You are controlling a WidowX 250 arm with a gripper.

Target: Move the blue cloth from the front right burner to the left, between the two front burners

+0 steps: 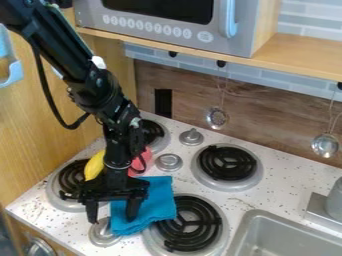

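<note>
Between the leftmost burner (pixel 59 192) and the front burner (pixel 212 225) in the camera view, a blue cloth (pixel 157 197) lies loosely folded on the speckled counter (pixel 257 197). The black gripper (pixel 112 215) hangs low at its edge with fingers spread, one of them in front of the cloth, and a metal knob (pixel 103 234) sits just beside. The cloth looks light, soft and limp, hardly slippery and in no danger of breaking; a raised fold or a bunched edge should give a better hold than a flat layer, with the rest drooping freely. Behind the arm are a yellow object (pixel 95 164) and a red one (pixel 141 163), perhaps a small bowl, though the arm hides too much to be sure. Of the containers, a grey sink basin (pixel 274 231) is set into the counter at the lower right, and a toy microwave (pixel 143 37) stands on the wooden shelf (pixel 304 52), its dark window hiding the inside.
</note>
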